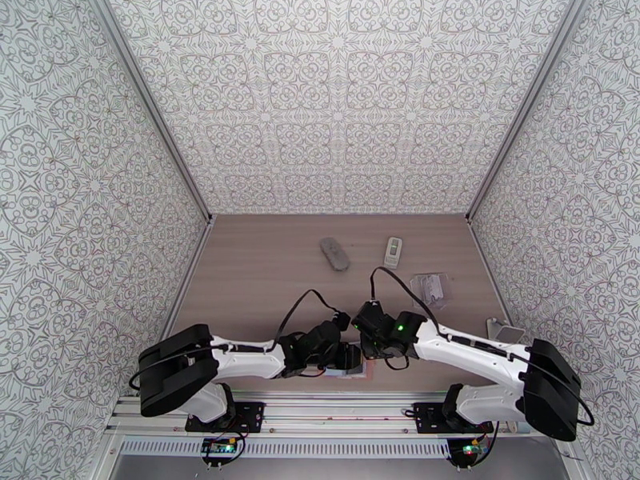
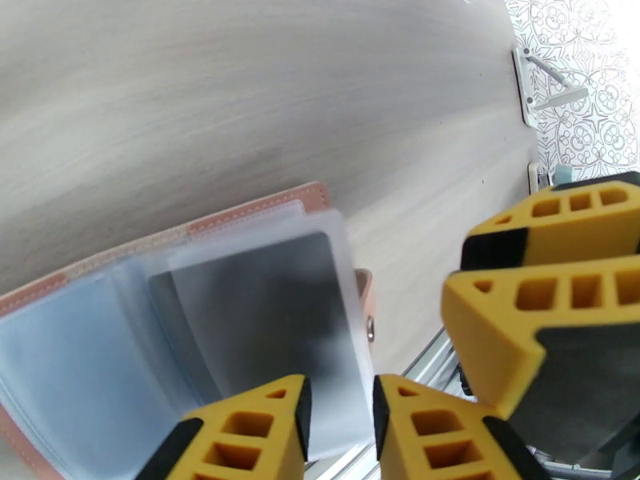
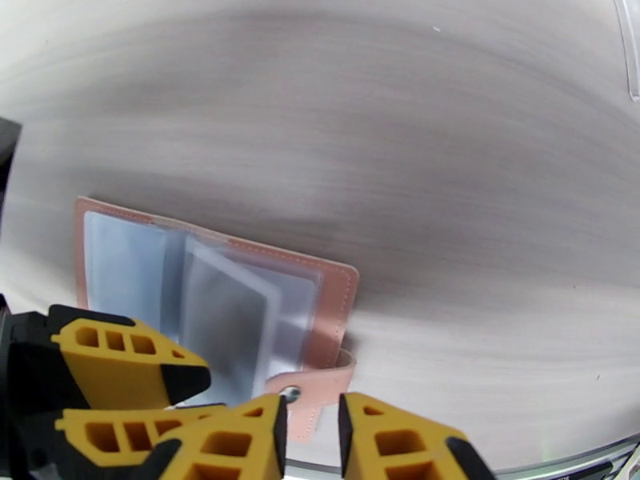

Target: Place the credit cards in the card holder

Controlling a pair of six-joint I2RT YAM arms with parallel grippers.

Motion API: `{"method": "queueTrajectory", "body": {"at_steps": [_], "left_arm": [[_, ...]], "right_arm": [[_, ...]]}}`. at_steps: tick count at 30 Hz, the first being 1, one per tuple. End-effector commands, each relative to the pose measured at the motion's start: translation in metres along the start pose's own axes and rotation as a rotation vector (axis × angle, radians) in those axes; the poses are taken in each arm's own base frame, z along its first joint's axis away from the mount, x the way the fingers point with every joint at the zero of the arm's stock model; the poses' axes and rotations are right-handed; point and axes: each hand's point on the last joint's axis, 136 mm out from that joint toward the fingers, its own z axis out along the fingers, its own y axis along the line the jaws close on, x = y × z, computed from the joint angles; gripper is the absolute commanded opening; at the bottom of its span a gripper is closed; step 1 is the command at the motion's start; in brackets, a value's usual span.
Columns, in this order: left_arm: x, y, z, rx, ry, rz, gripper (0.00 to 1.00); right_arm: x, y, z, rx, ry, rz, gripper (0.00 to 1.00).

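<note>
Two grippers meet over the card holder [image 3: 340, 294], which lies opened flat at the near edge of the table [image 1: 264, 266], between the two arm bases. Its pink cover runs lengthwise from side to side across the robot's front, with the snap strap [image 3: 308, 394] at the right-hand end. That end sits just beside the right gripper [image 3: 310, 406], whose jaws stand parted with nothing between them. The left gripper [image 2: 340, 390] comes at the clear leaves from the near side. One sleeve [image 2: 350, 314] stands lifted off the stack, and its near edge runs down into the narrow gap between the left fingers. Whether they pinch it or merely prop it cannot be told. A dark grey rectangle showing through that sleeve is probably a credit card [image 2: 256, 314] already seated.

The left arm is the nearer one to the leaves, so it looks suited to steadying the sleeve. The empty right gripper is free to fetch, and any further card would have to slide in along the sleeve's plane.

The tabletop is smooth, pale wood-grain, on which a thin card would lie flush and be awkward to lift. Patterned walls [image 1: 336, 98] close in on three sides. A grey oblong object [image 1: 334, 254], a small white remote [image 1: 392, 251] and a clear packet [image 1: 428, 288] lie farther back, well apart from the holder.
</note>
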Motion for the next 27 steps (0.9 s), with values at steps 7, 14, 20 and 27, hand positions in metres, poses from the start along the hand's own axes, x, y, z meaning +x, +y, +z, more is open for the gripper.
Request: {"method": "queueTrajectory", "body": {"at_steps": [7,14,20,27], "left_arm": [[-0.003,-0.013,0.000,0.022,0.004,0.050,0.30],[-0.005,-0.009,-0.008,0.012,-0.009,0.048,0.30],[-0.006,-0.007,-0.012,0.005,-0.017,0.046,0.28],[-0.005,-0.002,-0.016,-0.012,-0.028,0.044,0.22]], "right_arm": [[-0.001,-0.008,-0.002,0.016,-0.010,-0.008,0.27],[0.000,0.001,0.003,-0.001,0.021,-0.038,0.37],[0.003,0.012,0.011,-0.046,0.051,-0.036,0.46],[0.009,0.018,0.021,-0.065,0.086,-0.037,0.52]]}}
